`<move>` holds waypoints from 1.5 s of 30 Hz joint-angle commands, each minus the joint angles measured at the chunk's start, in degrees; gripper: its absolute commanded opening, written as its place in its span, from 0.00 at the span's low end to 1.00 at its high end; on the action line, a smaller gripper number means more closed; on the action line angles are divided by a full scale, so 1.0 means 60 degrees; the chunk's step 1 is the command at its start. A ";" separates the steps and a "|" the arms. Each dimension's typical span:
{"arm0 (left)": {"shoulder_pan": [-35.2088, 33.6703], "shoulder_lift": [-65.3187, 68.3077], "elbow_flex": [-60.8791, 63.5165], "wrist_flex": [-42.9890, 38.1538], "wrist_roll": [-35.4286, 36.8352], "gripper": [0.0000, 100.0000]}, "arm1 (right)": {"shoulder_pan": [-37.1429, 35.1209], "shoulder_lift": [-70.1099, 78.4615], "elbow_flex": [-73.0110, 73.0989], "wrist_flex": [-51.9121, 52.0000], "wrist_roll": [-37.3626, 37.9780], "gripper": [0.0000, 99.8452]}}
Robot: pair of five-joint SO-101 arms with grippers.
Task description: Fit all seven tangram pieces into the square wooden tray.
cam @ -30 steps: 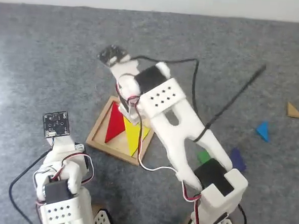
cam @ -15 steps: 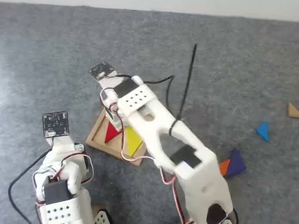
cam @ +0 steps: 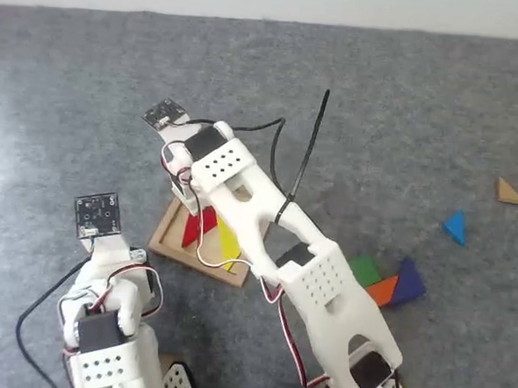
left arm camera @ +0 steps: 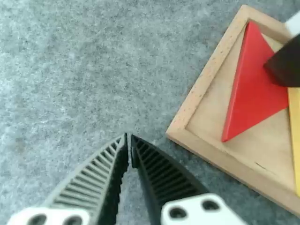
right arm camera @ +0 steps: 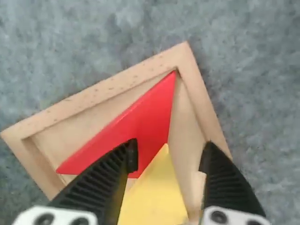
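The square wooden tray (cam: 170, 239) lies left of centre and holds a red triangle (cam: 192, 230) and a yellow triangle (cam: 228, 244). My right gripper (right arm camera: 168, 154) hovers open over the tray, its fingers straddling the spot where the red triangle (right arm camera: 136, 124) meets the yellow triangle (right arm camera: 159, 199). My left gripper (left arm camera: 129, 138) is shut and empty, low over the carpet just off the tray's corner (left arm camera: 180, 133). Loose on the carpet to the right lie a green piece (cam: 364, 271), an orange piece (cam: 381, 290), a dark blue piece (cam: 410, 281), a blue triangle (cam: 455, 227) and a tan triangle (cam: 508, 191).
Grey carpet covers the whole table. The right arm (cam: 274, 239) stretches diagonally from the front right over the tray and hides part of it. The left arm's base (cam: 105, 343) stands at the front left. A black cable (cam: 307, 153) arcs above the right arm.
The right arm has swung left and lower over the tray, uncovering the green and orange pieces beside the dark blue one. The left arm has not moved.
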 commanded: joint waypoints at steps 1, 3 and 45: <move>-0.0015 -0.0161 -0.0066 0.0073 -0.0044 0.01 | -0.0081 0.0081 -0.1070 0.0447 0.0103 0.04; -0.0015 -0.0161 -0.0066 0.0073 -0.0044 0.01 | -0.0066 0.0242 -0.1289 0.0696 0.0366 0.03; -0.0044 -0.0161 -0.0066 0.0073 -0.0044 0.01 | 0.1297 -0.7260 0.5275 0.2689 0.4190 0.01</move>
